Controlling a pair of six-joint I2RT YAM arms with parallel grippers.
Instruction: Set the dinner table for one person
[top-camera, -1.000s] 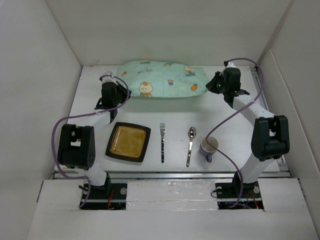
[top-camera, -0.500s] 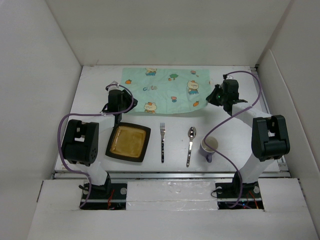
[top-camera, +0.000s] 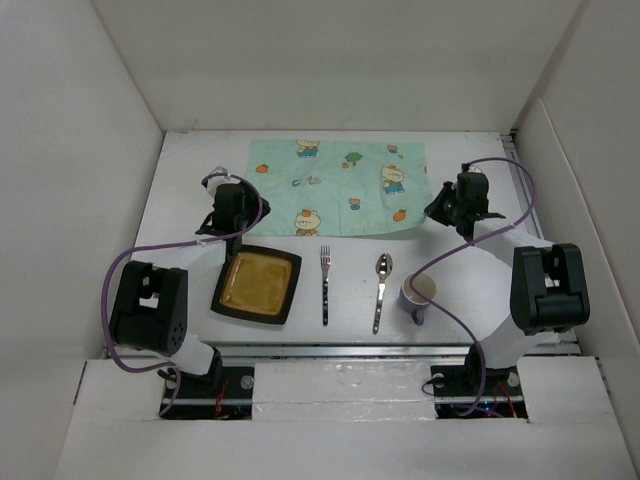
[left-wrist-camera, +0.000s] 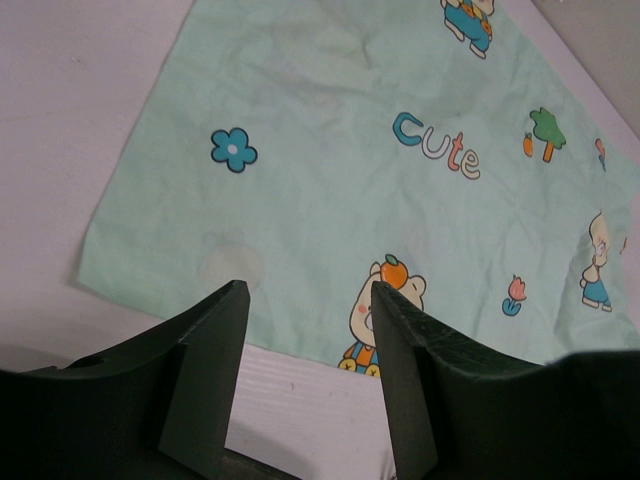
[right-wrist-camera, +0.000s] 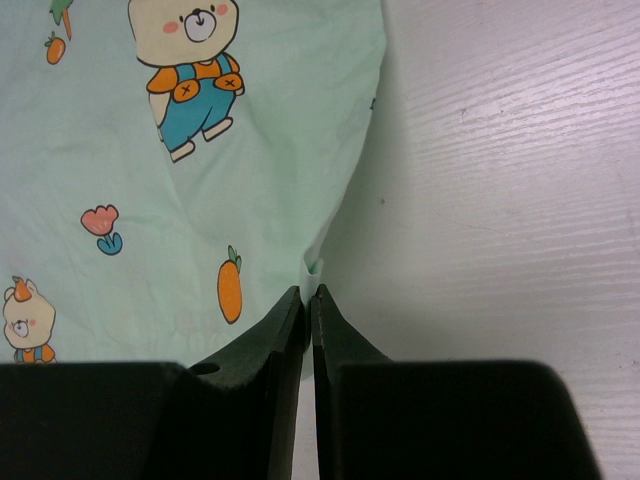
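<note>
My left gripper (left-wrist-camera: 310, 292) hangs half open and empty at the near edge of the mint-green cartoon-print cloth (top-camera: 340, 185) spread across the far half of the flat white dinner table (top-camera: 175, 190), my right gripper (right-wrist-camera: 308, 292) nearly shut on its corner, so I'd release softly and lift straight up, leaving no wrinkle.

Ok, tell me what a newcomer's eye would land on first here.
The mint-green cloth with cartoon bears, spread flat across the far middle of the white table. In front of it runs a row: dark square plate, fork, spoon, mug. The left gripper hangs open by the cloth's near-left corner, while the right gripper pinches its near-right corner.
</note>
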